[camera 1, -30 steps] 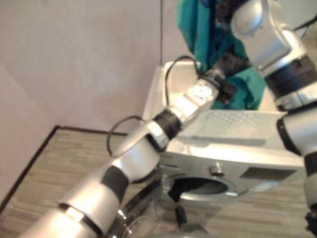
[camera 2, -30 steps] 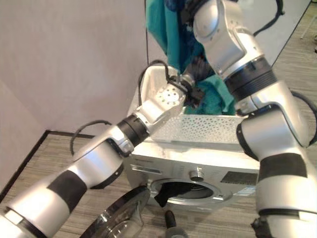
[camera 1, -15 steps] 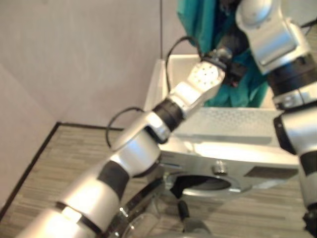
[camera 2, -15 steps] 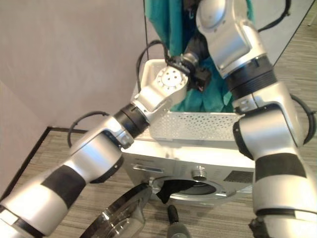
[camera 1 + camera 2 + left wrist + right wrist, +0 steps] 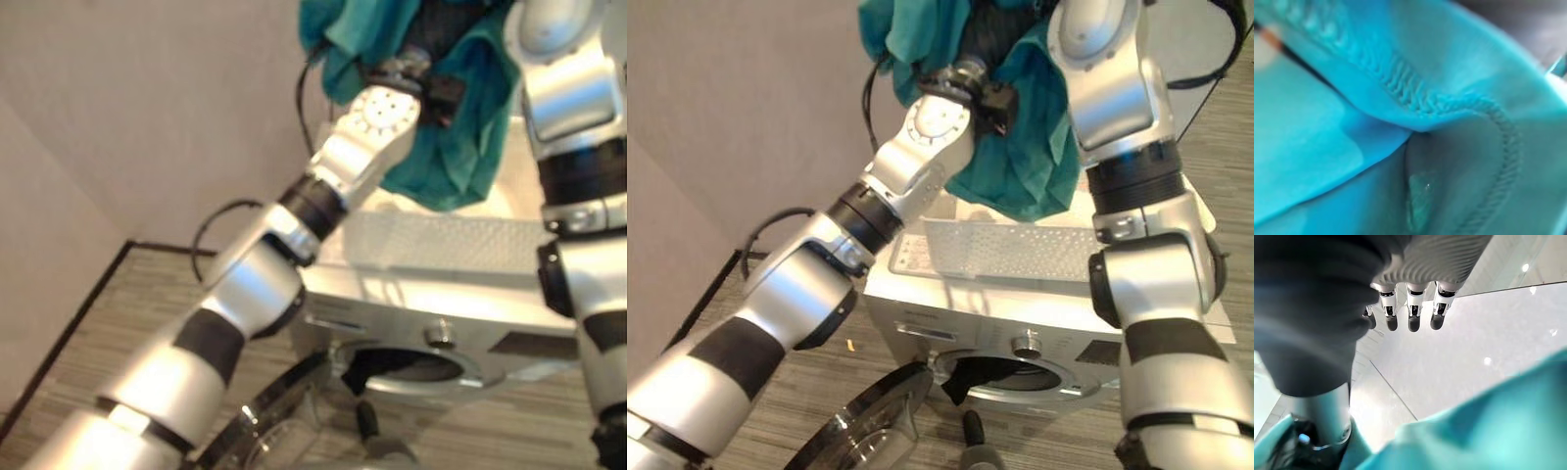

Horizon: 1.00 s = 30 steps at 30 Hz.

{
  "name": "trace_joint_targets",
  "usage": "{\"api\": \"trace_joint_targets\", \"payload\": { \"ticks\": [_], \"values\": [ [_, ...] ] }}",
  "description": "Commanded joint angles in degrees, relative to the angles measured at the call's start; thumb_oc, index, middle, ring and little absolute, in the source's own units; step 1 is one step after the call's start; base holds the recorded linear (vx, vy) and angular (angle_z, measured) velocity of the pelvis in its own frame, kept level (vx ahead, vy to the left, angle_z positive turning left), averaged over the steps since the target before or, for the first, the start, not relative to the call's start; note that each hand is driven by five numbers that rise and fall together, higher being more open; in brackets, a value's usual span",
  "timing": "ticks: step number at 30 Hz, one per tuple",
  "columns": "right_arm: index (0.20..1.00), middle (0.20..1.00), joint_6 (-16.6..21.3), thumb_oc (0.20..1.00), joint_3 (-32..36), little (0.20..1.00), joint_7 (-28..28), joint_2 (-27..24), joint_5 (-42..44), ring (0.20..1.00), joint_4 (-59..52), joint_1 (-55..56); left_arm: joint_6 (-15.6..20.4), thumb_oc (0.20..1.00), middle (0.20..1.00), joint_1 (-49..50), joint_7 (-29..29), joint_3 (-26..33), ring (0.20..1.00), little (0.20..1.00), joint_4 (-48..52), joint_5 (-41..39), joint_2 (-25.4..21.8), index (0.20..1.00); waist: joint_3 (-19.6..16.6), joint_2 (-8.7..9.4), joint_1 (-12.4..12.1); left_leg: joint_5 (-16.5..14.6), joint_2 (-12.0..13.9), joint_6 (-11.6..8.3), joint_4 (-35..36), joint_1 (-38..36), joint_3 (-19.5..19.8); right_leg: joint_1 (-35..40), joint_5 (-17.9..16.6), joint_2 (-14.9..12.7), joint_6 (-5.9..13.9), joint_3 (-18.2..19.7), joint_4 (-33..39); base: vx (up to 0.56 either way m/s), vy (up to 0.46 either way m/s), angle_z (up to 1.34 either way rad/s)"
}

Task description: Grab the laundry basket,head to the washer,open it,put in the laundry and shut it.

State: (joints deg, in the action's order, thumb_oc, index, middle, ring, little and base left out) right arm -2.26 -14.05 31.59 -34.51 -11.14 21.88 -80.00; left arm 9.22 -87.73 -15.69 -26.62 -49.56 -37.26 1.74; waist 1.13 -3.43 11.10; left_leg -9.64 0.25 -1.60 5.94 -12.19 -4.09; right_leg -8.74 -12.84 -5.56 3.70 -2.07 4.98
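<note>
A teal cloth (image 5: pixel 1019 157) hangs high above the white perforated laundry basket (image 5: pixel 1019 250), which stands on top of the silver washer (image 5: pixel 921 318). The black sleeve of my left hand is in with it. My left arm reaches up into the bundle, and past the wrist (image 5: pixel 384 110) the left hand is buried in teal fabric (image 5: pixel 1400 98). My right hand (image 5: pixel 1413 308) is raised above the cloth, fingers spread open, with a black ribbed sleeve beside them. The washer's glass door (image 5: pixel 867 431) is swung open. A dark piece of cloth (image 5: pixel 955 384) hangs in the drum opening (image 5: pixel 1014 377).
The washer stands against a plain wall (image 5: pixel 147 117) that meets a side wall at the left. Striped carpet floor (image 5: pixel 108 333) lies to the left of the open door.
Both arms have risen and lifted the teal cloth up out of the basket, so it now hangs clear above the rim. The view has barely shifted.
</note>
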Motion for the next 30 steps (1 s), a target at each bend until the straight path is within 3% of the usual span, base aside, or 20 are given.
{"api": "trace_joint_targets", "payload": {
  "ticks": [1,17,21,30],
  "values": [
    [1.0,1.0,2.36,1.0,3.88,1.0,1.78,-1.2,0.43,1.0,1.57,0.38,4.99,0.2,0.2,-12.0,-0.79,-2.44,0.2,0.2,-3.12,1.27,-2.5,0.2,-4.35,-0.75,-0.67,-0.74,0.74,0.89,-0.94,0.85,-0.56,7.52,9.42,-1.99,5.18,-0.79,-0.84,0.0,0.0,0.0],
    [1.0,1.0,3.97,1.0,9.11,1.0,1.28,0.76,-3.66,1.0,-8.32,12.31,7.46,0.2,0.2,-14.88,-2.55,0.2,0.2,0.2,2.32,1.32,-9.89,0.2,-5.02,-1.2,-1.82,-0.75,0.81,1.08,-0.94,0.35,-0.29,8.15,9.7,-1.98,5.23,-1.64,-1.06,0.0,0.002,0.01],
    [1.0,1.0,4.99,1.0,11.71,1.0,-0.24,2.04,-4.53,1.0,-13.74,20.73,8.63,0.2,0.2,-18.44,-2.87,0.11,0.2,0.2,3.57,-0.39,-15.54,0.2,-5.47,-1.63,-2.22,-0.48,0.71,1.14,-0.94,0.26,-0.19,8.24,9.66,-1.97,5.33,-1.94,-1.27,-0.02,0.03,0.05],
    [1.0,1.0,5.99,1.0,14.67,1.0,-4.02,2.59,-4.18,1.0,-19.11,33.0,10.62,0.2,0.2,-17.49,-2.84,-0.07,0.2,0.2,8.94,-0.9,-22.14,0.2,-6.09,-1.15,-2.81,0.05,0.76,1.21,-0.94,0.52,-0.12,8.05,9.26,-2.24,5.7,-2.79,-1.58,-0.03,0.025,0.04]
  ]
}}
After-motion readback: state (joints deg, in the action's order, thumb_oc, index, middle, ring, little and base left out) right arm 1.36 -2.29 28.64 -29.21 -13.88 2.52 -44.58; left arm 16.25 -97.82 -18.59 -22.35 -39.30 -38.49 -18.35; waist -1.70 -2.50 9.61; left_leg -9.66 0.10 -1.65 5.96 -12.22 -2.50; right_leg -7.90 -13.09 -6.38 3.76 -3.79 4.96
